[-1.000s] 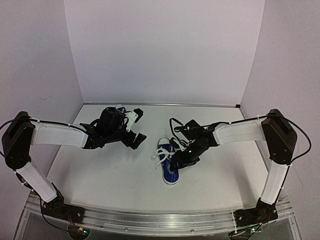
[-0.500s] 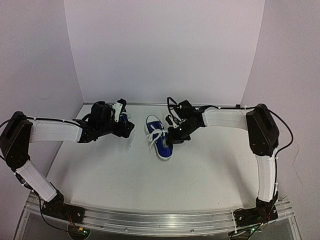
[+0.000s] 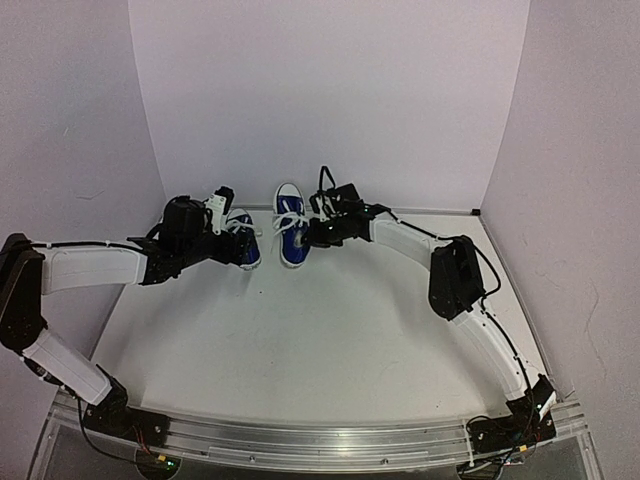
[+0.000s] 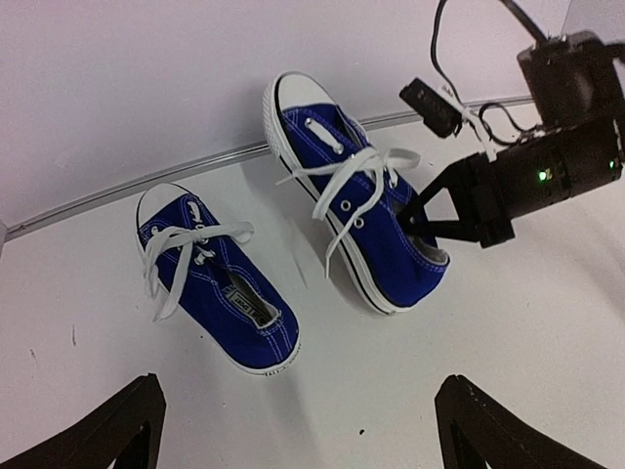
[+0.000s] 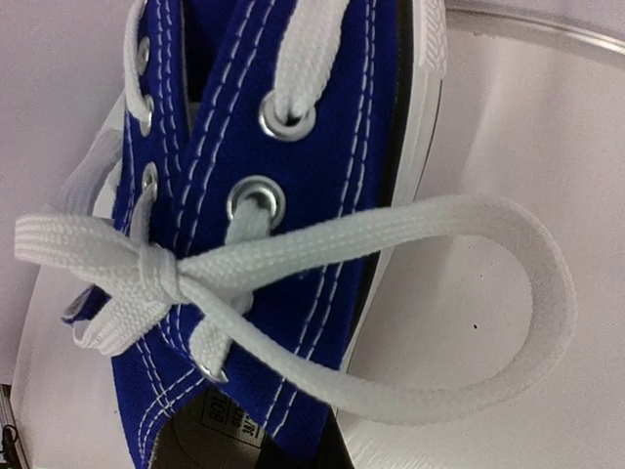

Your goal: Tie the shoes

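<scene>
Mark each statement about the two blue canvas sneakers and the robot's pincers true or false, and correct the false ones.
1. The left sneaker and the right sneaker, both blue canvas with white laces and white rubber soles, sit close to the white back wall. True.
2. The left pincer grips the left sneaker. False: it is open and holds nothing.
3. The right pincer is closed on the right sneaker's heel. True.
4. The right sneaker's lace is unknotted. False: the right wrist view shows a knot with a loop.
</scene>
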`<state>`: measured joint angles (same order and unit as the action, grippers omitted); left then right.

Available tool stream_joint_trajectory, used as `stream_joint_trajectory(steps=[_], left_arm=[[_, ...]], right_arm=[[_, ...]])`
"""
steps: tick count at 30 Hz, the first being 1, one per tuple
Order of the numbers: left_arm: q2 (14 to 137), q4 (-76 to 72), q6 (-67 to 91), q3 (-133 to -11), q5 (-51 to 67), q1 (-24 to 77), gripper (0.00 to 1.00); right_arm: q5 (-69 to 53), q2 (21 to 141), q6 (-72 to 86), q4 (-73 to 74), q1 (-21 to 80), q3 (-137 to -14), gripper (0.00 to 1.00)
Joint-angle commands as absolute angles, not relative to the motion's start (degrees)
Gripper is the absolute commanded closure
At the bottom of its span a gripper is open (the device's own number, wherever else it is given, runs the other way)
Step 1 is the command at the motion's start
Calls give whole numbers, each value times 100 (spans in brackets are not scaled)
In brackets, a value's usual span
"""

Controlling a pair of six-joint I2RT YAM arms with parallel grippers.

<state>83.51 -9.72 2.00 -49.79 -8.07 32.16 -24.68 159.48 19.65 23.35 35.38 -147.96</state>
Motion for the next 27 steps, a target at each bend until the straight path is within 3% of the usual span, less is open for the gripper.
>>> stream_joint_trajectory(steps=[1, 14, 15, 18, 20, 23, 27], left_arm=[[8135, -1277, 261, -4929, -849, 3122, 1], [8290, -1386, 350, -4930, -737, 3094, 0], [8306, -1382, 353, -4929, -736, 3094, 1], [8324, -1352, 348, -4936, -726, 3094, 0], [8337, -1290, 335, -4965, -717, 3094, 0], [8386, -1050, 349, -5119, -694, 3087, 1], [8785, 311, 696, -6038, -563, 2982, 0]], right_arm=[[-2686, 16119, 2010, 1474, 3490, -15095, 100], [-2974, 16462, 2133, 781, 3472, -15102, 98], [-2987, 16462, 2182, 731, 3472, -15103, 91], [-3084, 16430, 2366, 612, 3473, -15070, 47], [-3162, 16317, 2433, 575, 3473, -14976, 30], [-3275, 15890, 2441, 512, 3463, -14572, 25], [-3380, 15052, 2431, 391, 3369, -13632, 22]])
